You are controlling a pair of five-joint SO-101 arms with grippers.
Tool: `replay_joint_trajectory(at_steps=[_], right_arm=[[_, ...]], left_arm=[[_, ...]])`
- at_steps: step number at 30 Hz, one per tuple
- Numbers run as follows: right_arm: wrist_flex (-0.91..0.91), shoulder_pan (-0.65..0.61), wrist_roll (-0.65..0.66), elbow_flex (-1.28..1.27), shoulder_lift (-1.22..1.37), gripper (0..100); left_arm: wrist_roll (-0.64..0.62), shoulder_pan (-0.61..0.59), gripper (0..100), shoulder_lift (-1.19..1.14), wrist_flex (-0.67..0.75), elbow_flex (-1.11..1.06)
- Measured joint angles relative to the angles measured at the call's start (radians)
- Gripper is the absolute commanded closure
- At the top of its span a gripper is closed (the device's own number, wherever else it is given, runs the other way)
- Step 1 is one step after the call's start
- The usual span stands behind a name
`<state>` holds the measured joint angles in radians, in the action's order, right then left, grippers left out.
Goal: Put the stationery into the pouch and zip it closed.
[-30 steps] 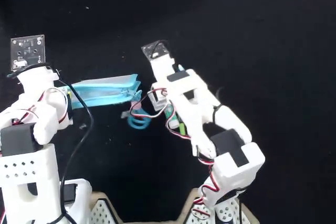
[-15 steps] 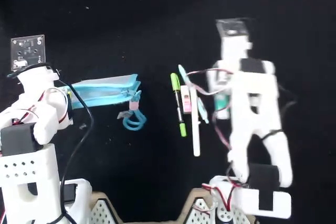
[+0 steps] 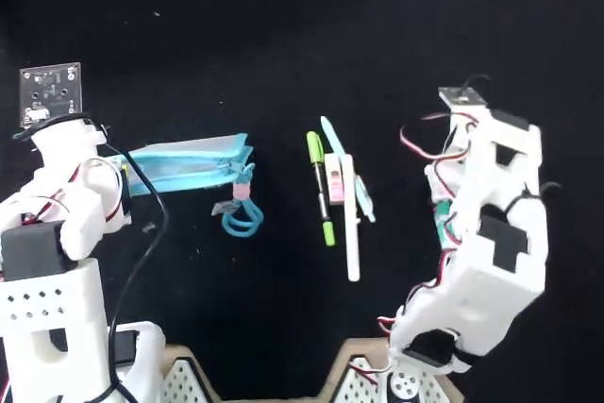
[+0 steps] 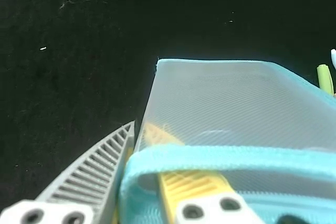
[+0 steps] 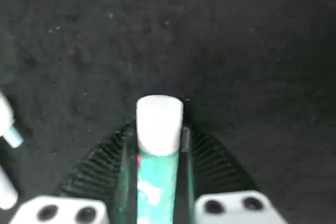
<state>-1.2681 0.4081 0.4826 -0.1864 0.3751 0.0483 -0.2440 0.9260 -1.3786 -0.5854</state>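
A light blue mesh pouch (image 3: pixel 189 165) lies at the left of the black table, its blue zipper loop (image 3: pixel 243 218) trailing toward the middle. My left gripper (image 3: pixel 118 178) is shut on the pouch's left end; in the left wrist view one finger (image 4: pixel 191 190) is inside the pouch (image 4: pixel 231 108) and the other outside. A green pen (image 3: pixel 321 191), a white pen (image 3: pixel 351 228), a light blue pen (image 3: pixel 343 165) and a small pink piece (image 3: pixel 333 179) lie together mid-table. My right gripper (image 5: pixel 159 137) is shut on a green tube with a white cap (image 5: pixel 159 119), held right of the pens (image 3: pixel 442 219).
A small circuit board (image 3: pixel 49 93) is mounted at the far left on the left arm's wrist. The right arm's body (image 3: pixel 486 233) stands over the table's right side. Black cloth (image 3: pixel 377 35) spreads beyond the pens and pouch.
My right arm has swung from beside the pouch to the right side, carrying the green tube and uncovering the pens. The pouch and left arm have not moved.
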Motion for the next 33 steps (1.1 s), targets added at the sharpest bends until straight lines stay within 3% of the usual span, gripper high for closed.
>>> replay_joint_trajectory(at_steps=[7, 16, 20, 23, 28, 33], right_arm=[[-0.249, -0.029, 0.083, 0.216, 0.072, 80.5], [-0.279, -0.041, 0.106, 0.396, 0.262, 80.9], [-0.29, -0.038, 0.133, 0.443, 0.308, 99.5], [-0.287, -0.023, 0.133, 0.477, 0.327, 98.8], [-0.296, -0.003, 0.133, 0.428, 0.241, 98.7], [-0.304, 0.002, 0.163, 0.279, -0.005, 98.7]], left_arm=[[0.0, 0.0, 97, 0.0, 0.0, 0.0], [0.0, 0.0, 97, 0.0, 0.0, 0.0], [0.0, 0.0, 97, 0.0, 0.0, 0.0], [0.0, 0.0, 97, 0.0, -0.002, 0.0], [0.0, 0.0, 97, 0.0, -0.002, 0.0], [0.0, 0.0, 97, 0.0, -0.002, 0.0]])
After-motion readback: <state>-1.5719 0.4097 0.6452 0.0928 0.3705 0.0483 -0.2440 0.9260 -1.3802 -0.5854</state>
